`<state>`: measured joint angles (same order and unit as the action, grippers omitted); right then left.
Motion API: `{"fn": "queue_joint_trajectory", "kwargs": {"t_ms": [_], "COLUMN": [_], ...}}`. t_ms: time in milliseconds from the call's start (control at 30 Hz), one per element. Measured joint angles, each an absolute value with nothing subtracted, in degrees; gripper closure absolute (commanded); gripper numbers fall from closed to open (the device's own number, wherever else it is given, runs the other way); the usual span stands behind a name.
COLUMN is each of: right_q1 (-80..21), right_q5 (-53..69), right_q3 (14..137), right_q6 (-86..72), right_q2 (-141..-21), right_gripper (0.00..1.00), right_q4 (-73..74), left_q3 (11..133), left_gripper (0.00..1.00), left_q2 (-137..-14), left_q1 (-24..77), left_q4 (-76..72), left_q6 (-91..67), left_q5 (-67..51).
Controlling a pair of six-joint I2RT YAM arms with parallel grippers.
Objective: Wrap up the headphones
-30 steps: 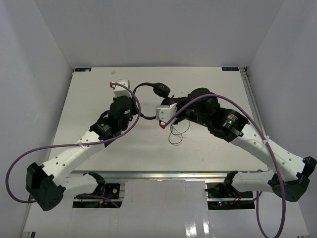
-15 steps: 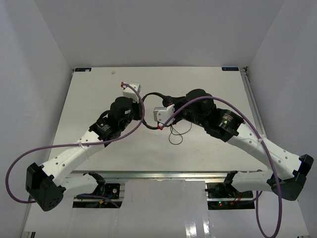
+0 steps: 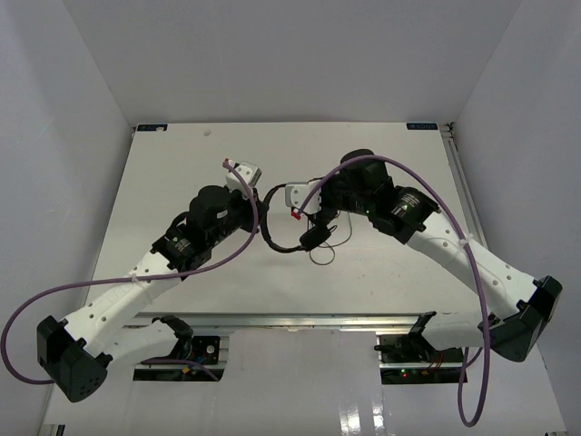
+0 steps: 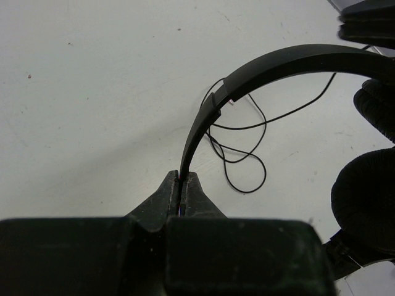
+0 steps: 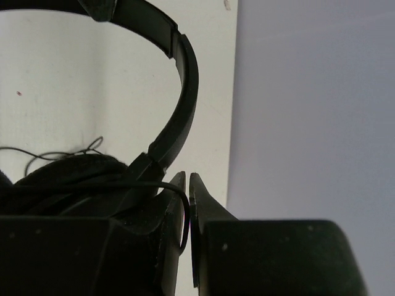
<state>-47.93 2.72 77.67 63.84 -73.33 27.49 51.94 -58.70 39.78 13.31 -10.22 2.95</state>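
— Where were the headphones?
— Near the middle of the table, between the 2 arms.
— And the left gripper?
— It was clamped on the headband.
— The right gripper?
— Its jaws were almost together, with only a slit. The cord ran into the slit. If the jaws pinched it, I could not tell.

In the left wrist view, the headband of the headphones ended hidden between the left pincer's closed fingers. The earcup to that pincer's right was cut by the frame edge. At the right pincer, the cord ran into the narrow slot. Whether it was nipped there could not be told. From above, both pincers' fingertips were too dark to make out.
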Motion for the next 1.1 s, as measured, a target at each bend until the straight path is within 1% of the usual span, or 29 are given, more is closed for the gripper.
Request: {"fn": "queue_joint_trajectory", "kwargs": {"t_ms": [300, 467, 667, 900, 1100], "right_q1": [-39.4, -35.8, -34.6, -34.6, -34.5], "right_q5": [17.0, 26.0, 37.4, 48.2, 53.8], "right_q3": [79.4, 79.4, 78.5, 73.8, 68.0], "right_q6": [55.0, 49.7, 43.7, 34.9, 27.5], "right_q2": [-75.9, -76.4, -76.4, -77.2, -78.9], "right_gripper": [0.81, 0.74, 0.64, 0.53, 0.50], "right_q4": [28.7, 28.7, 28.3, 23.5, 15.5], "left_q3": [50.9, 50.9, 51.7, 55.1, 60.1], "left_gripper": [1.00, 1.00, 1.00, 1.00, 1.00], "left_q2": [-55.9, -54.7, -54.1, -53.9, -54.2], "left_q1": [39.7, 39.7, 39.7, 39.7, 39.8], "left_q4": [13.7, 14.4, 16.4, 18.7, 20.6], "left_q6": [-9.8, -10.6, -12.6, -15.7, -18.6], "left_q5": [-3.4, -5.3, -6.7, -7.9, -8.6]}}
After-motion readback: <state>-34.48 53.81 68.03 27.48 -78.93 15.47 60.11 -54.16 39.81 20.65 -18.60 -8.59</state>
